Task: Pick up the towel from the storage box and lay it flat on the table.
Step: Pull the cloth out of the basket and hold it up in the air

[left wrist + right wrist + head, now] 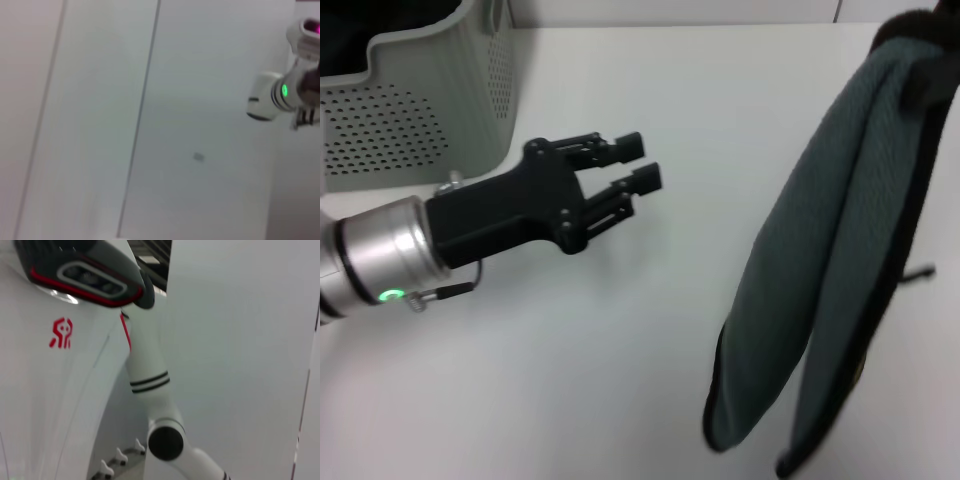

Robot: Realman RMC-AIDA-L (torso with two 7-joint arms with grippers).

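Hanging high over the right side of the worktop, the towel is already out of the storage box. It droops in a long fold with its dark grey-green side showing and its black trim along the edges. Its top is at the far right corner of the head view, and something dark up there seems to hold it. That is the right claw, and it is clenched on the towel.

The left claw hovers over the left middle of the worktop, just beside the storage box, which stands at the far left corner. Its two fingers are spread a little and hold nothing. They point toward the towel but are well apart from it.

So the picking up looks done. What is left is to spread the towel and lay it flat on the worktop. The left claw may need to take a free corner to help.

Only the head view shows the towel, the box and the left claw. The left wrist view shows a far-off piece of the other arm. The right wrist view shows the robot's own body.
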